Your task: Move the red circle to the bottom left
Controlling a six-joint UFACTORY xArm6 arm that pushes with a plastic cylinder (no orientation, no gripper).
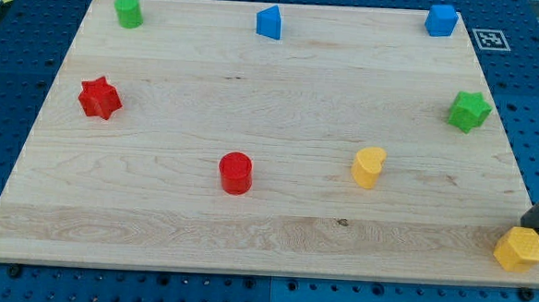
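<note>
The red circle point(236, 173), a short red cylinder, stands on the wooden board point(253, 104) left of centre, in the lower half. My tip point(525, 229) is at the board's bottom right corner, far to the right of the red circle. The dark rod comes in from the view's right edge. Its lower end is right above and behind a yellow hexagon block point(520, 249); whether they touch cannot be told.
A red star point(99, 98) lies at the left. A green cylinder point(128, 11) is at top left, a blue wedge-shaped block point(270, 22) at top centre, a blue cube point(441, 19) at top right. A green star point(469, 112) is at the right, a yellow heart point(368, 166) right of the red circle.
</note>
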